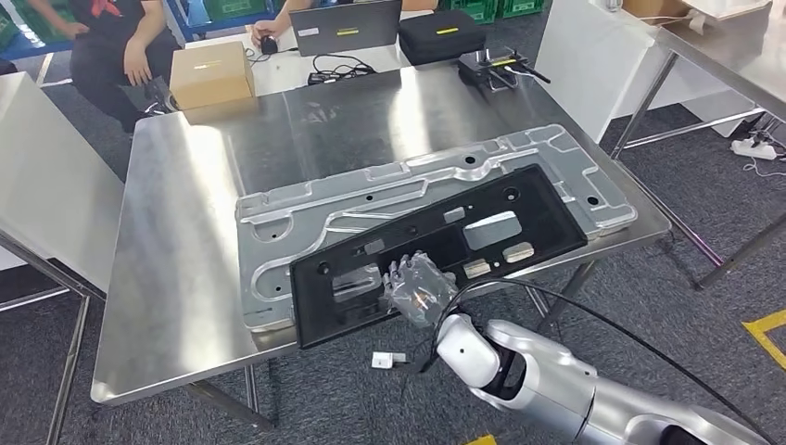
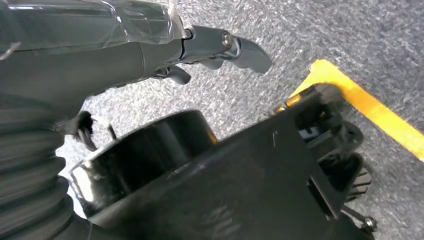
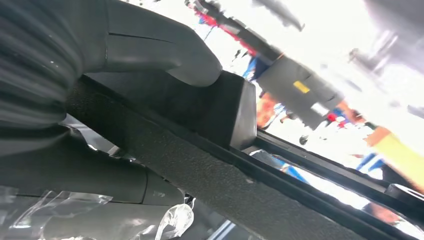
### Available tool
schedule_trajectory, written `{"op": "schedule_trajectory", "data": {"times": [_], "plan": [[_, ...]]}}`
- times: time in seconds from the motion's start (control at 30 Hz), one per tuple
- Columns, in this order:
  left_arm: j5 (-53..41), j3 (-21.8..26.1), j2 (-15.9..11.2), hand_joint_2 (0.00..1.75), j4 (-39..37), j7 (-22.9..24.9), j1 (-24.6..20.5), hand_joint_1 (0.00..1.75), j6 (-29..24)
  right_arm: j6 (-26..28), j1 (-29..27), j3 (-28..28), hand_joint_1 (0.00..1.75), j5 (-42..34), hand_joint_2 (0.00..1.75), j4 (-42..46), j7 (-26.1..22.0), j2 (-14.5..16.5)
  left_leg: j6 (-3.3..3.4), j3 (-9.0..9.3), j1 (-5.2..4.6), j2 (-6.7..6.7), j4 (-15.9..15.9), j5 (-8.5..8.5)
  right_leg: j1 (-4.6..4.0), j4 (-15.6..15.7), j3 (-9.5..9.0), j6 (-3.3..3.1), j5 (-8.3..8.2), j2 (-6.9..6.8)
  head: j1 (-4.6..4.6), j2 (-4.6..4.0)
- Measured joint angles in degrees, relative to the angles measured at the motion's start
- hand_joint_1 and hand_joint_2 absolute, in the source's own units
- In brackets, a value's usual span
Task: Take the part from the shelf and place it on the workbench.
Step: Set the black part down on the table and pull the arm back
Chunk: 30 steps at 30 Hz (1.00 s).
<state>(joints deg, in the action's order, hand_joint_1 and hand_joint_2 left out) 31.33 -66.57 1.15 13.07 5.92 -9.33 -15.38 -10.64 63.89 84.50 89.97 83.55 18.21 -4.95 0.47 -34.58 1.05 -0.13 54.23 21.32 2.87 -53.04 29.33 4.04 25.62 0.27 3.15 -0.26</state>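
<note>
A long black plastic panel (image 1: 445, 246) with several cut-outs lies slantwise on a grey pressed-metal plate (image 1: 306, 209) on the steel workbench (image 1: 176, 232); its near left corner juts over the bench's front edge. My right hand (image 1: 419, 289) grips the panel's near edge. In the right wrist view the thumb (image 3: 165, 55) presses on one face of the textured panel (image 3: 200, 170), with the other fingers on the opposite face. My left hand (image 2: 150, 45) hangs over grey floor, fingers apart and holding nothing.
At the bench's far edge are a cardboard box (image 1: 211, 74), a laptop (image 1: 345, 28), a black case (image 1: 442, 35) and a cabled black device (image 1: 496, 67). A person (image 1: 111, 42) sits behind. Tables stand left (image 1: 46, 176) and right (image 1: 732, 56). Yellow tape (image 2: 370, 107) marks the floor.
</note>
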Motion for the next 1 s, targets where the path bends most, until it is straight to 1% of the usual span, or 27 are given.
{"op": "schedule_trajectory", "data": {"times": [0.07, 0.1, 0.13, 0.17, 0.2, 0.27, 0.3, 0.33, 0.37, 0.4, 0.43, 0.47, 0.5, 0.53, 0.57, 0.6, 0.63, 0.67, 0.7, 0.77, 0.8, 0.83, 0.87, 0.9, 0.93, 0.97, 1.0], "plan": [[0.0, 0.0, 0.0, 1.75, 0.0, -0.1, -0.1, 0.0, 0.1, 0.8, 1.0, 0.0, 1.75, 0.0, 1.75, 0.0, 1.7, 0.0, 1.24, 0.35, -0.48, -0.11, -0.3, 0.74, 0.01, 0.2, -0.36, 0.86, 0.31, -0.02, -0.05, 0.0], [0.0, 0.0, -0.1, 1.75, 0.0, -0.1, -0.2, 0.0, 0.1, 1.2, 1.4, 0.0, 1.75, 0.0, 1.75, 0.0, 2.4, 0.0, 1.79, 0.68, -0.52, -0.23, -0.3, 0.68, 0.1, 0.0, -0.61, 1.16, 0.52, -0.11, -0.08, 0.0], [-0.1, 0.0, -0.1, 1.75, 0.0, -0.1, -0.2, 0.0, 0.2, 1.8, 1.7, 0.0, 1.75, 0.0, 1.75, 0.1, 3.1, 0.0, 2.33, 1.18, -0.55, -0.32, -0.3, 0.9, 0.18, -1.0, -0.44, 1.27, 0.82, -0.19, -0.09, 0.0], [-0.2, 0.0, -0.2, 1.75, 0.0, 0.0, -0.2, 0.0, 0.2, 2.4, 2.2, 0.0, 1.75, 0.0, 1.75, 0.1, 3.8, 0.0, 2.84, 1.74, -0.67, -0.39, -0.4, 1.12, 0.16, -3.3, 0.63, 1.24, 1.46, -0.27, -0.1, 0.0], [-0.3, 0.0, -0.3, 1.75, 0.0, 0.0, -0.2, 0.0, 0.3, 2.9, 2.5, 0.0, 1.75, 0.1, 1.75, 0.2, 4.4, 0.0, 3.36, 2.23, -0.84, -0.43, -0.4, 1.43, 0.02, -6.9, 2.69, 1.11, 2.5, -0.32, -0.11, 0.0], [-0.4, 0.0, -0.4, 1.75, 0.0, 0.2, -0.1, 0.0, 0.3, 3.5, 3.0, 0.0, 1.75, 0.1, 1.75, 0.2, 5.3, 0.0, 4.25, 3.17, -1.46, -0.46, -0.4, 2.26, -0.6, -15.5, 8.21, 0.75, 5.27, -0.31, -0.12, 0.0], [-0.4, 0.0, -0.4, 1.75, 0.0, 0.3, -0.1, 0.0, 0.3, 3.7, 3.0, 0.1, 1.75, 0.0, 1.75, 0.2, 5.7, 0.0, 4.52, 3.7, -1.84, -0.53, -0.4, 2.73, -0.98, -18.1, 10.46, 0.46, 6.1, -0.3, -0.12, 0.0], [-0.5, 0.0, -0.4, 1.75, 0.0, 0.4, 0.0, 0.0, 0.3, 3.8, 3.0, 0.2, 1.75, 0.0, 1.75, 0.2, 6.0, -0.1, 4.7, 4.28, -2.22, -0.64, -0.4, 3.21, -1.38, -18.6, 11.75, 0.05, 5.98, -0.29, -0.11, 0.0], [-0.6, 0.0, -0.4, 1.75, 0.0, 0.4, 0.0, 0.0, 0.3, 3.9, 3.0, 0.2, 1.75, 0.0, 1.75, 0.2, 6.3, -0.1, 4.82, 4.98, -2.61, -0.77, -0.4, 3.74, -1.83, -16.8, 11.91, -0.55, 4.53, -0.28, -0.11, 0.0], [-0.7, 0.0, -0.5, 1.75, 0.0, 0.5, 0.1, 0.0, 0.3, 4.1, 3.0, 0.3, 1.75, 0.0, 1.75, 0.2, 6.5, -0.1, 4.92, 5.73, -2.94, -0.89, -0.4, 4.3, -2.33, -13.1, 11.1, -1.3, 1.89, -0.27, -0.11, 0.0], [-0.9, 0.0, -0.5, 1.75, 0.0, 0.5, 0.1, 0.0, 0.3, 4.3, 3.0, 0.3, 1.75, 0.0, 1.75, 0.2, 6.7, -0.1, 5.0, 6.34, -3.17, -0.97, -0.5, 4.84, -2.85, -8.8, 9.93, -2.07, -1.2, -0.22, -0.11, 0.0], [-1.0, 0.0, -0.5, 1.75, 0.0, 0.5, 0.1, 0.0, 0.3, 4.6, 3.0, 0.3, 1.75, 0.0, 1.75, 0.1, 6.8, -0.1, 4.99, 6.85, -3.39, -1.05, -0.5, 5.38, -3.29, -5.2, 8.85, -2.66, -3.28, -0.15, -0.1, 0.0], [-1.1, 0.0, -0.5, 1.75, 0.0, 0.5, 0.1, 0.0, 0.3, 4.8, 2.9, 0.3, 1.75, 0.0, 1.75, 0.0, 6.8, -0.1, 4.91, 7.09, -3.52, -1.09, -0.5, 5.9, -3.61, -2.9, 8.13, -2.98, -4.64, -0.08, -0.09, 0.0], [-1.2, 0.0, -0.6, 1.75, 0.0, 0.4, 0.1, 0.0, 0.3, 5.1, 2.8, 0.3, 1.75, 0.0, 1.75, 0.0, 6.7, -0.1, 4.8, 7.23, -3.62, -1.13, -0.4, 6.24, -3.77, -2.0, 7.86, -3.13, -4.89, -0.02, -0.08, 0.0], [-1.3, 0.0, -0.7, 1.75, 0.0, 0.4, 0.1, 0.0, 0.3, 5.2, 2.8, 0.3, 1.75, 0.0, 1.75, -0.1, 6.7, 0.0, 4.65, 7.44, -3.71, -1.16, -0.3, 6.57, -3.75, -2.0, 7.65, -3.16, -4.43, -0.01, -0.07, 0.0], [-1.4, 0.0, -0.9, 1.75, 0.0, 0.4, 0.1, 0.0, 0.3, 5.3, 2.7, 0.3, 1.75, 0.0, 1.75, -0.2, 6.6, 0.0, 4.48, 7.53, -3.75, -1.13, -0.1, 6.91, -3.59, -1.9, 7.3, -3.24, -4.44, -0.01, -0.07, 0.0], [-1.4, 0.0, -1.0, 1.75, 0.0, 0.3, 0.1, 0.0, 0.3, 5.4, 2.6, 0.3, 1.75, 0.0, 1.75, -0.2, 6.5, 0.1, 4.17, 7.41, -3.76, -1.07, 0.9, 7.25, -3.36, -1.8, 6.9, -3.39, -4.18, -0.03, -0.04, 0.0], [-1.4, 0.0, -1.1, 1.75, 0.0, 0.2, 0.1, 0.0, 0.3, 5.4, 2.6, 0.2, 1.75, 0.0, 1.75, -0.3, 6.4, 0.2, 3.72, 6.5, -3.63, -1.0, 2.8, 7.95, -3.12, -1.7, 6.46, -3.54, -3.93, -0.03, -0.01, 0.0], [-1.3, 0.0, -1.2, 1.75, 0.0, 0.1, 0.0, 0.0, 0.3, 5.5, 2.6, 0.2, 1.75, 0.0, 1.75, -0.3, 6.4, 0.3, 3.18, 4.75, -3.36, -0.92, 6.0, 9.02, -2.91, -1.7, 6.08, -3.62, -3.65, -0.03, 0.02, 0.0], [-1.3, 0.1, -1.2, 1.75, 0.0, -0.1, -0.2, 0.0, 0.3, 5.6, 2.4, 0.2, 1.75, 0.0, 1.75, -0.4, 6.2, 0.4, 2.25, -0.25, -2.56, -0.84, 14.2, 11.88, -2.63, -1.7, 5.48, -3.59, -2.9, -0.04, 0.04, 0.0], [-1.2, 0.1, -1.3, 1.75, 0.0, -0.2, -0.3, 0.0, 0.3, 5.6, 2.2, 0.2, 1.75, 0.0, 1.75, -0.5, 6.1, 0.4, 1.92, -2.32, -2.21, -0.82, 17.0, 12.81, -2.48, -1.7, 5.05, -3.46, -2.46, -0.05, 0.04, 0.0], [-1.2, 0.2, -1.3, 1.75, 0.0, -0.3, -0.4, 0.0, 0.4, 5.7, 1.9, 0.2, 1.75, 0.0, 1.75, -0.5, 6.0, 0.4, 1.65, -3.52, -1.93, -0.81, 17.9, 12.71, -2.33, -1.7, 4.47, -3.3, -1.96, -0.06, 0.04, 0.0], [-1.2, 0.2, -1.3, 1.75, 0.0, -0.3, -0.5, 0.0, 0.4, 5.7, 1.7, 0.2, 1.75, 0.0, 1.75, -0.6, 5.8, 0.4, 1.4, -3.68, -1.68, -0.77, 16.6, 11.25, -2.2, -1.7, 3.7, -3.13, -1.42, -0.06, 0.04, 0.0], [-1.2, 0.2, -1.3, 1.75, 0.0, -0.2, -0.5, 0.0, 0.5, 5.7, 1.5, 0.1, 1.75, 0.0, 1.75, -0.6, 5.7, 0.5, 1.25, -2.95, -1.47, -0.7, 13.3, 8.51, -2.08, -1.7, 2.83, -2.92, -0.85, -0.06, 0.04, 0.0], [-1.3, 0.2, -1.4, 1.75, 0.0, -0.2, -0.4, 0.0, 0.5, 5.7, 1.5, 0.1, 1.75, 0.0, 1.75, -0.6, 5.7, 0.5, 1.2, -1.94, -1.32, -0.55, 9.1, 5.17, -2.0, -1.7, 2.06, -2.7, -0.29, -0.05, 0.04, 0.0], [-1.3, 0.2, -1.4, 1.75, 0.0, -0.1, -0.3, 0.0, 0.5, 5.7, 1.4, 0.0, 1.75, 0.0, 1.75, -0.7, 5.6, 0.6, 1.28, -1.05, -1.41, -0.37, 5.4, 2.95, -1.94, -1.6, 1.38, -2.43, 0.15, -0.01, 0.04, 0.0], [-1.3, 0.2, -1.5, 1.75, 0.0, -0.1, -0.2, 0.0, 0.5, 5.7, 1.4, -0.1, 1.75, 0.0, 1.75, -0.7, 5.5, 0.6, 1.56, -0.29, -1.63, -0.21, 2.7, 1.54, -1.9, -1.5, 1.0, -2.11, 0.51, 0.02, 0.04, 0.0]]}}
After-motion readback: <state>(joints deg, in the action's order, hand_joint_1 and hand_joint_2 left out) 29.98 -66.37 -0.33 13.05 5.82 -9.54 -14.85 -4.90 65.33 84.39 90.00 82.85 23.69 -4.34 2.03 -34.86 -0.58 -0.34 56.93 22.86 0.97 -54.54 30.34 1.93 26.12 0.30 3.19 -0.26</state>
